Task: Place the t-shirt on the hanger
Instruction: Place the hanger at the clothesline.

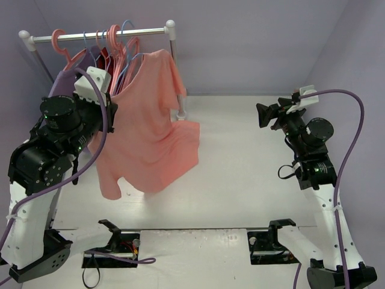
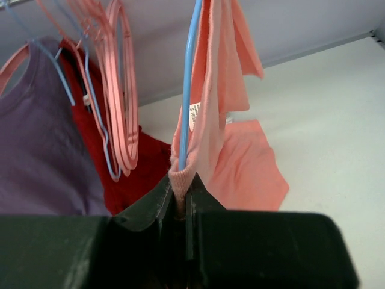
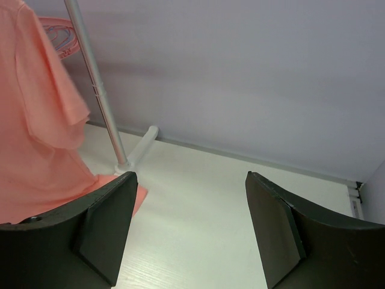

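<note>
Nearly done, I'd say: my left gripper [image 2: 179, 201] pinches t-shirt [image 1: 150, 132] edge plus hanger [image 2: 187, 90] wire at 11 o'clock. My right gripper [image 3: 187, 232] is wide and empty at 3 o'clock. To do: seat shoulders, release.

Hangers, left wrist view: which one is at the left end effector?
The light-blue wire hanger inside the salmon t-shirt: its wire runs down to the collar pinched in the shut left end effector. The pink plastic hangers hang apart, to one side.
</note>
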### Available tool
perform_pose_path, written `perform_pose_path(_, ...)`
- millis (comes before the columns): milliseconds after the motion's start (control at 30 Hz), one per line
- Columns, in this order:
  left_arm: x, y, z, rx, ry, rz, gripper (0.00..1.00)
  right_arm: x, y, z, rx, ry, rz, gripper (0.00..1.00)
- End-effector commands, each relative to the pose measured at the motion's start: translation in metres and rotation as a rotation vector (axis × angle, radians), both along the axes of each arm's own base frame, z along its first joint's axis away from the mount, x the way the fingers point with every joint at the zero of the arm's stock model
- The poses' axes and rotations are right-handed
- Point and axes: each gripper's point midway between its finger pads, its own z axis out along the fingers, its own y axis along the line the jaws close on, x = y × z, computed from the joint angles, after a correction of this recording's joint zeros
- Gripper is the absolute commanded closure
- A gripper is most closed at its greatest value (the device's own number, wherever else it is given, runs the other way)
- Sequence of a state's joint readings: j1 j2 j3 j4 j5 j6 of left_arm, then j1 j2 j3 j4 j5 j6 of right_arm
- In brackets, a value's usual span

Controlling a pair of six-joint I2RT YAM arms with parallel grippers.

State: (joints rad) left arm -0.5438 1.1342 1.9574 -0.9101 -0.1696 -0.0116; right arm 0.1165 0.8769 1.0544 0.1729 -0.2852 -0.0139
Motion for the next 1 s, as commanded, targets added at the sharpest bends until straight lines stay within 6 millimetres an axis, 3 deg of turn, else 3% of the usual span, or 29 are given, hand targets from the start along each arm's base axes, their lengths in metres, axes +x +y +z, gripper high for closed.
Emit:
perform_pose_path(0, 0.011, 0.01, 0.008, -0.076, -0.043, 0.106, 1.0, 0.002, 0.003, 0.015, 0.045, -0.054, 0.02, 0.31)
perform_pose_path(133, 0.04, 0.01, -0.015, -0.035, -0.006, 0.169, 1.0, 0.001, 0.006, 0.009, 0.048, -0.043, 0.034, 0.31)
perform_pose_path(233, 0.066, 0.017, -0.017, -0.112, -0.013, 0.205, 1.0, 0.001, 0.006, 0.007, 0.049, -0.038, 0.037, 0.3)
perform_pose_path(333, 0.1, 0.018, -0.011, -0.162, -0.046, 0.218, 1.0, -0.001, 0.009, 0.006, 0.05, -0.035, 0.055, 0.3)
perform_pose_path(467, 0.141, 0.004, 0.003, -0.173, -0.093, 0.192, 1.0, -0.003, 0.011, 0.006, 0.051, -0.039, 0.063, 0.3)
perform_pose_path(533, 0.146, 0.003, 0.02, -0.178, -0.125, 0.183, 1.0, -0.004, 0.011, 0.006, 0.052, -0.039, 0.065, 0.3)
perform_pose_path(567, 0.167, -0.003, 0.012, -0.163, -0.103, 0.186, 1.0, -0.005, 0.01, 0.008, 0.053, -0.042, 0.065, 0.3)
perform_pose_path(767, 0.21, -0.006, 0.002, -0.152, -0.1, 0.22, 1.0, -0.009, 0.013, 0.004, 0.068, -0.035, 0.078, 0.3)
perform_pose_path(967, 0.228, -0.013, -0.034, -0.172, -0.028, 0.23, 1.0, -0.013, 0.011, -0.004, 0.074, -0.028, 0.069, 0.3)
